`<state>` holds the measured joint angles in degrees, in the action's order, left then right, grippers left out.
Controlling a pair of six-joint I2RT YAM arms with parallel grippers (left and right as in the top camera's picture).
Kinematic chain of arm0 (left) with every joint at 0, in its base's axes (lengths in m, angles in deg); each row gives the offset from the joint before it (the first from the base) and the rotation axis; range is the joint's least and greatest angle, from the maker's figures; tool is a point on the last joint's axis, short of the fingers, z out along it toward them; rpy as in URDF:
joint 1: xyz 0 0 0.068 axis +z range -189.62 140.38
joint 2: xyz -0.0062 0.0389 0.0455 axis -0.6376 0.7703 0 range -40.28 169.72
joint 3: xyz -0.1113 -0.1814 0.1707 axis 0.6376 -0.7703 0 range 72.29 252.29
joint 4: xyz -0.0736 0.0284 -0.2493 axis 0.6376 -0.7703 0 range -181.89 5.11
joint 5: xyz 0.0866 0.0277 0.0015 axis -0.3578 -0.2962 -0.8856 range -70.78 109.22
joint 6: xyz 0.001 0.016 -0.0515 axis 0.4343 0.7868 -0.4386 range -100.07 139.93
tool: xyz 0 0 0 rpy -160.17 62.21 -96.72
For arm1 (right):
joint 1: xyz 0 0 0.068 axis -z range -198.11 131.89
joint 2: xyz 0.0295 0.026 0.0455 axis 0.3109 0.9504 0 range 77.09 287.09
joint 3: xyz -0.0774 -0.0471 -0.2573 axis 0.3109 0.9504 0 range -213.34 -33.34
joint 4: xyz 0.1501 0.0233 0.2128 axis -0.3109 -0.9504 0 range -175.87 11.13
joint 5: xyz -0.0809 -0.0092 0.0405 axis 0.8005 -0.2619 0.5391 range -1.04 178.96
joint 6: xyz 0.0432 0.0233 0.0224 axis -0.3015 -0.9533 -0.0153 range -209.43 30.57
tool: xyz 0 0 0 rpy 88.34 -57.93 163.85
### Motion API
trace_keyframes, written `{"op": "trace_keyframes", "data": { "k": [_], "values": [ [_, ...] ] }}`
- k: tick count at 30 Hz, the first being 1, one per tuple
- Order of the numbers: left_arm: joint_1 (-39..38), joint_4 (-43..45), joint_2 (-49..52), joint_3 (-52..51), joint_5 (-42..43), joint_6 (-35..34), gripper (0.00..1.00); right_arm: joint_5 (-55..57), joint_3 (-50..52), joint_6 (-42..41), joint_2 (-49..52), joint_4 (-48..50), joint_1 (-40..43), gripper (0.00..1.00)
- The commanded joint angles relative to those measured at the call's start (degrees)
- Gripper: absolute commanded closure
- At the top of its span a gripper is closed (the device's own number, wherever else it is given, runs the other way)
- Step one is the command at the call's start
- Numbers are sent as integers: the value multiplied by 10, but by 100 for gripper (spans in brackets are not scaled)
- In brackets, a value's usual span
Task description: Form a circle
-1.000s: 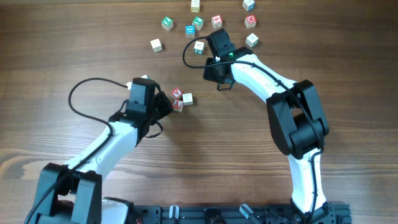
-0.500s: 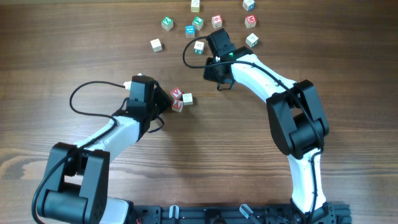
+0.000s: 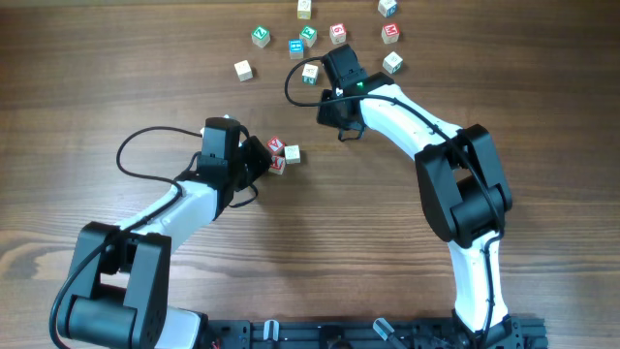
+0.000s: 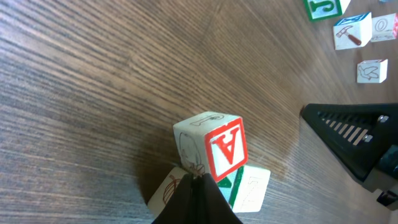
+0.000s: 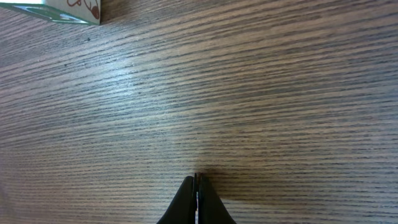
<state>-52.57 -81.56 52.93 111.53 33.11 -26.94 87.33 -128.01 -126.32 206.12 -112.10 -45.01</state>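
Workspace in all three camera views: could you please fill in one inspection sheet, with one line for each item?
Surface: brown wooden table, no stains seen.
Job's things: three letter cubes in a tight group, two red-printed, one pale.
Clutter: about ten loose cubes spread at the far edge.
Hands: left hand shut, tips at the group; right hand shut, holding nothing, over bare wood.
Cables: black cable loops beside both arms.
Surroundings: dark rail at the near edge; nothing else seen.

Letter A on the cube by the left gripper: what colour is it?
Red letter A, clearest in the left wrist view.
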Motion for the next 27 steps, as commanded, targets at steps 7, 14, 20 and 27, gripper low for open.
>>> {"op": "trace_keyframes", "data": {
  "k": [7,14,20,27],
  "values": [
    [5,-3,6,-3,7,-3,96,12,-9,-7,9,0,3,96],
    [5,-3,6,-3,17,-3,96,12,-9,-7,9,0,3,96],
    [5,-3,6,-3,22,-3,96,12,-9,-7,9,0,3,95],
    [5,-3,5,-3,22,-3,96,12,-9,-7,9,-1,3,96]
  ]
}}
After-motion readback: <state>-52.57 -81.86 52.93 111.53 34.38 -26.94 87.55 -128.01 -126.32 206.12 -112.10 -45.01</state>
